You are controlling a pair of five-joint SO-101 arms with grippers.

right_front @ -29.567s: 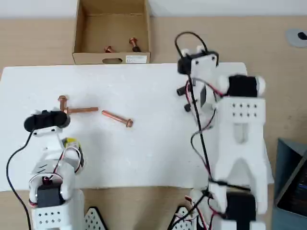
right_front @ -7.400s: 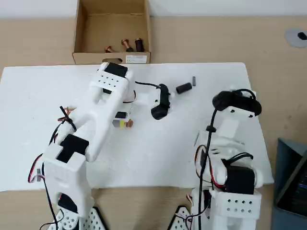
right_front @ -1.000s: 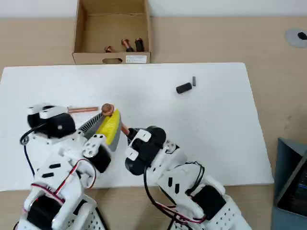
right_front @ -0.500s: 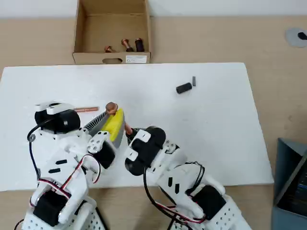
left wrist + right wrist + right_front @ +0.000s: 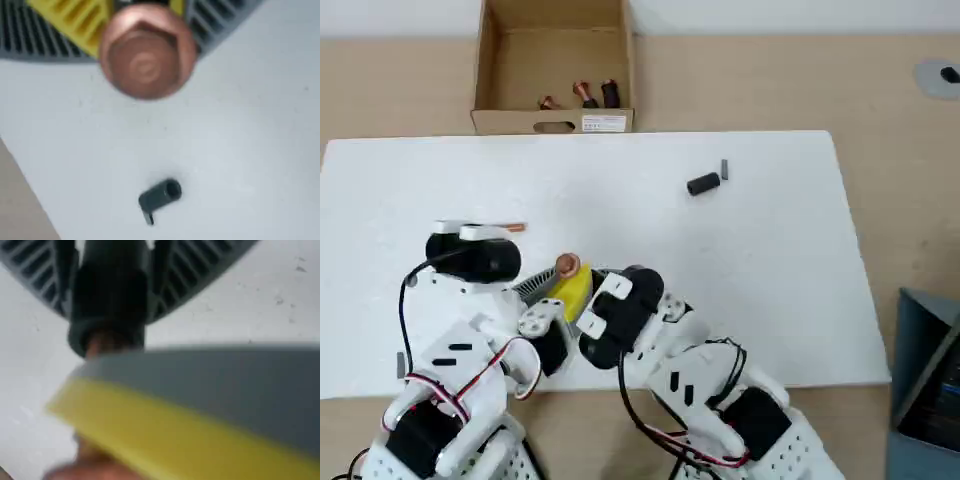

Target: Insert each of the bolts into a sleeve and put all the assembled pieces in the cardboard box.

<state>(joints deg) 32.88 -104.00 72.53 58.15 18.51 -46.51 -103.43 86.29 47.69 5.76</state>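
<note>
While the left end effector (image 5: 563,283) is clamping a copper hex-headed bolt (image 5: 146,55), the right end effector (image 5: 112,260) is gripping a dark cylindrical sleeve (image 5: 107,305) at the bolt's tip; a second dark sleeve (image 5: 703,184) is lying well apart on the white table (image 5: 770,300).

Tan wood tabletop (image 5: 890,90), plain. White sheet (image 5: 780,290) lies flat on it and covers the middle; bare wood shows along the far side and the right side. Sheet surface is faintly speckled. In the left wrist view the sheet's edge runs diagonally, with tan tabletop past it. Small grey strip (image 5: 724,169) lies flat on the sheet, right of centre, toward the far edge. Grey disc (image 5: 936,77) on the tabletop at far right, cut by the frame, dark spot on it. Dark blue-grey bin (image 5: 926,375) at right edge, near the sheet's near right corner. Pale band (image 5: 790,15) runs along the tabletop's far edge.
</note>
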